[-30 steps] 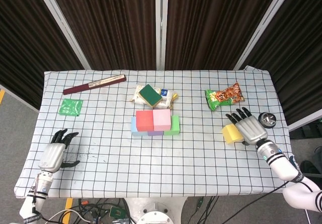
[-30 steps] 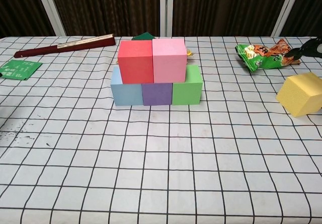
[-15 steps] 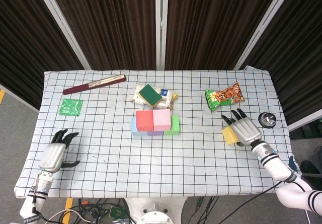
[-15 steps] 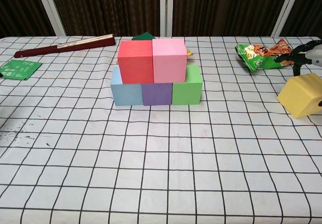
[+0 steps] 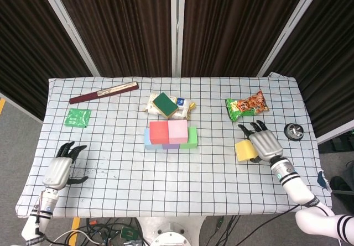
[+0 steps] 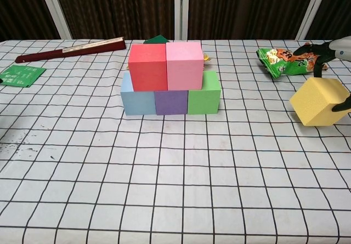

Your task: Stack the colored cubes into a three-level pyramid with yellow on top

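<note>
In the middle of the table, a red cube [image 5: 159, 131] and a pink cube [image 5: 178, 130] sit on a row of blue [image 6: 137, 101], purple [image 6: 171, 102] and green [image 6: 204, 97] cubes. The yellow cube [image 5: 243, 150] is off to the right, tilted in the chest view [image 6: 319, 102]. My right hand [image 5: 264, 144] grips it, fingers [image 6: 318, 51] behind it and the thumb against its right side. My left hand [image 5: 61, 168] rests near the front-left table edge, holding nothing, fingers apart.
A snack bag [image 5: 246, 105] lies behind the right hand, and a small black round object [image 5: 293, 131] sits near the right edge. A green sponge on a packet [image 5: 166, 104] lies behind the stack. A dark red stick [image 5: 103, 93] and a green sachet [image 5: 77, 117] lie at the far left.
My right hand has closed around the yellow cube and moved it left toward the stack, tilting it slightly. The left hand and the stacked cubes have not moved.
</note>
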Action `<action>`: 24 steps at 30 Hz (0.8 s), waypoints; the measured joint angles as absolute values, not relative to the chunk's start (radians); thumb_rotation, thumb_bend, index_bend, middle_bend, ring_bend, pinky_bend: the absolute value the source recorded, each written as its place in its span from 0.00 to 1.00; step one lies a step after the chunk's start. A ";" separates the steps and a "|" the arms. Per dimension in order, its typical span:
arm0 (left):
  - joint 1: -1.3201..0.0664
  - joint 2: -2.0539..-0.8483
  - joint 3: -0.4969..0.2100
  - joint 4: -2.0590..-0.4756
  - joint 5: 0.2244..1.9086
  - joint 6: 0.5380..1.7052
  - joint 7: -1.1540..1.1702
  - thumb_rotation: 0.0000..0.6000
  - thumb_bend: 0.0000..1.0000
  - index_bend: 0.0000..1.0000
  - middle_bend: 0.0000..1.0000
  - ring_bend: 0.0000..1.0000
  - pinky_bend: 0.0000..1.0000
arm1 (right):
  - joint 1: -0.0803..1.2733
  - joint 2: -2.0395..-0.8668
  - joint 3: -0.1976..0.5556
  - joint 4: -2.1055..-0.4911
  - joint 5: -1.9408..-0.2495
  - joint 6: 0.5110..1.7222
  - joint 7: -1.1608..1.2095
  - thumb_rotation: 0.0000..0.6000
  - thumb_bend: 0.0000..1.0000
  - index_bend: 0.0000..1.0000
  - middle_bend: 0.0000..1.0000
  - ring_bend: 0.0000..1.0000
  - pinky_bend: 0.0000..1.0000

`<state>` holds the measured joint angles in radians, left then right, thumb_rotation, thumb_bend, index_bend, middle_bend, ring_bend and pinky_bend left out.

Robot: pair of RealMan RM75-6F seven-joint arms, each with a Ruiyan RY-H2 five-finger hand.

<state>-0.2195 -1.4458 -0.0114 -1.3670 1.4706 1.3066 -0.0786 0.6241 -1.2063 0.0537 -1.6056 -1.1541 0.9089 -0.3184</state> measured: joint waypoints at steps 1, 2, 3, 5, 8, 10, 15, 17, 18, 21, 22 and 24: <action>-0.219 -1.445 -0.011 -1.368 1.471 1.307 -0.079 1.00 0.00 0.16 0.19 0.02 0.04 | 0.627 -1.197 0.059 -1.634 -1.128 0.906 -0.336 1.00 0.00 0.00 0.54 0.08 0.00; -0.219 -1.445 -0.011 -1.368 1.471 1.307 -0.080 1.00 0.00 0.16 0.19 0.02 0.04 | 0.631 -1.185 0.066 -1.671 -1.094 0.904 -0.358 1.00 0.00 0.00 0.54 0.08 0.00; -0.219 -1.445 -0.011 -1.368 1.472 1.308 -0.081 1.00 0.00 0.16 0.19 0.02 0.04 | 0.635 -1.176 0.073 -1.696 -1.071 0.904 -0.372 1.00 0.00 0.00 0.54 0.08 0.00; -0.220 -1.445 -0.011 -1.368 1.472 1.307 -0.081 1.00 0.00 0.16 0.19 0.02 0.04 | 0.641 -1.155 0.090 -1.743 -1.026 0.909 -0.391 1.00 0.00 0.00 0.54 0.08 0.00; -0.221 -1.445 -0.010 -1.368 1.474 1.306 -0.080 1.00 0.00 0.16 0.19 0.02 0.04 | 0.643 -1.137 0.109 -1.773 -0.991 0.917 -0.388 1.00 0.00 0.00 0.54 0.08 0.00; -0.221 -1.446 -0.009 -1.369 1.474 1.305 -0.078 1.00 0.00 0.16 0.19 0.02 0.04 | 0.640 -1.141 0.114 -1.777 -0.984 0.921 -0.369 1.00 0.00 0.00 0.54 0.08 0.00; -0.222 -1.446 -0.009 -1.368 1.472 1.300 -0.077 1.00 0.00 0.16 0.20 0.02 0.04 | 0.637 -1.173 0.112 -1.770 -0.942 0.929 -0.345 1.00 0.00 0.00 0.54 0.08 0.00; -0.223 -1.446 -0.009 -1.368 1.472 1.298 -0.077 1.00 0.00 0.16 0.20 0.02 0.04 | 0.645 -1.182 0.109 -1.771 -0.904 0.930 -0.381 1.00 0.00 0.00 0.54 0.08 0.00; -0.224 -1.447 -0.009 -1.368 1.472 1.298 -0.077 1.00 0.00 0.16 0.20 0.02 0.04 | 0.651 -1.186 0.108 -1.772 -0.882 0.931 -0.400 1.00 0.00 0.00 0.54 0.08 0.00; -0.223 -1.447 -0.009 -1.368 1.472 1.299 -0.080 1.00 0.00 0.16 0.20 0.02 0.04 | 0.677 -1.203 0.106 -1.783 -0.807 0.944 -0.479 1.00 0.00 0.00 0.53 0.08 0.00; -0.223 -1.446 -0.009 -1.368 1.472 1.300 -0.081 1.00 0.00 0.16 0.20 0.02 0.04 | 0.685 -1.210 0.107 -1.788 -0.783 0.951 -0.501 1.00 0.00 0.00 0.53 0.08 0.00; -0.222 -1.445 -0.010 -1.368 1.471 1.302 -0.086 1.00 0.00 0.16 0.20 0.02 0.04 | 0.704 -1.230 0.113 -1.800 -0.727 0.967 -0.532 1.00 0.00 0.00 0.53 0.08 0.00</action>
